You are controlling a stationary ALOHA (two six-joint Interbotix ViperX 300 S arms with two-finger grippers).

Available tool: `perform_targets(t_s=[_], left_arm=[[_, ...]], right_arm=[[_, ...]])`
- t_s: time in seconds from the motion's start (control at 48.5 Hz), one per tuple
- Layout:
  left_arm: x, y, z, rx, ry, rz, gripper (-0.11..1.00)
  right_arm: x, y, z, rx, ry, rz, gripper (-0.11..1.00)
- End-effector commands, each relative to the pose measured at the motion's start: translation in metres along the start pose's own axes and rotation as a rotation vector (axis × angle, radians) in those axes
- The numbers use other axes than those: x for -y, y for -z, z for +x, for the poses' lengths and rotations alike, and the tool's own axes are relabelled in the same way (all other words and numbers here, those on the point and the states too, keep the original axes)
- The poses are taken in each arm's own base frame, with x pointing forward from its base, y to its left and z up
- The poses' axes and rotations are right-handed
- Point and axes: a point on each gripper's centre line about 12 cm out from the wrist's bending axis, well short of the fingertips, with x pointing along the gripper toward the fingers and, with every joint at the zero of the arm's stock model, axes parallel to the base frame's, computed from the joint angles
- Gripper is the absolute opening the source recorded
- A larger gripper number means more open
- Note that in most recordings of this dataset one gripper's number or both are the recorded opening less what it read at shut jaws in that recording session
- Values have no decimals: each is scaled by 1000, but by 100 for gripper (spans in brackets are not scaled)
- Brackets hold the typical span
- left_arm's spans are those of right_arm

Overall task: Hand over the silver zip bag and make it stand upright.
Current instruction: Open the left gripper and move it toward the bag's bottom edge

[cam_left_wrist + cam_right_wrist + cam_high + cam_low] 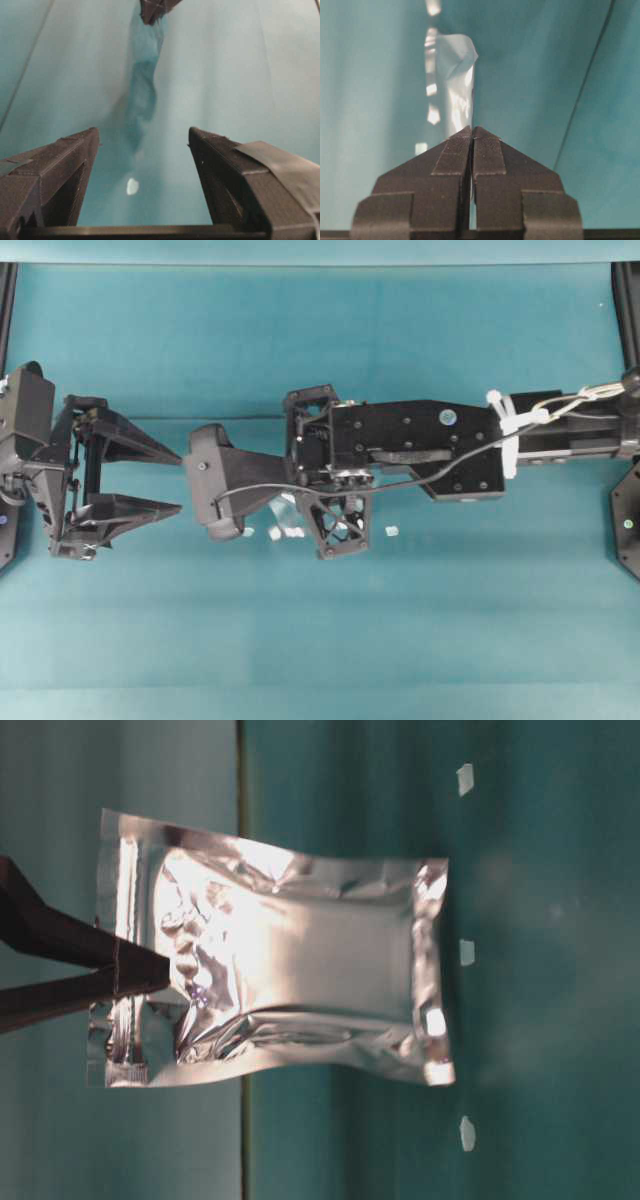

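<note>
From overhead my right arm hid the silver zip bag; only the table-level view showed its whole crinkled face, pinched near the zip end by my right claw, clamped tight on its edge. My left claw stood wide, holding nothing. I counted three white scraps on the teal worktop.

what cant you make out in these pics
- Shiny crinkled silver zip bag: hidden under the right arm overhead; edge-on and blurred in the left wrist view.
- Bag's lower edge: whether it touches the teal table cannot be told.
- Small white scraps: too small to identify.
- Right tool: shut on the bag; pinched part hidden.
</note>
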Motion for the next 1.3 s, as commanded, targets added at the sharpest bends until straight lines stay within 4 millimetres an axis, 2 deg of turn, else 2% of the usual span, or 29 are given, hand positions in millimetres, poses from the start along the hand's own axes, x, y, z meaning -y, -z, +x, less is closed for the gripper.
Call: perform_targets(t_s=[0.0, 0.392, 0.578, 1.052, 1.279], left_arm=[[0, -6, 1, 20, 1, -1, 82], [1, -6, 2, 20, 4, 0, 82], [3, 3, 10, 2, 15, 5, 82], [11, 25, 65, -11, 52, 14, 83], [15, 32, 90, -22, 61, 16, 86]], right_arm=[[2, -3, -12, 33, 9, 8, 0], [3, -1, -9, 20, 6, 37, 0], [2, 1, -4, 12, 3, 44, 0], [-1, 1, -3, 11, -15, 56, 0], [-1, 3, -4, -6, -17, 121, 0]])
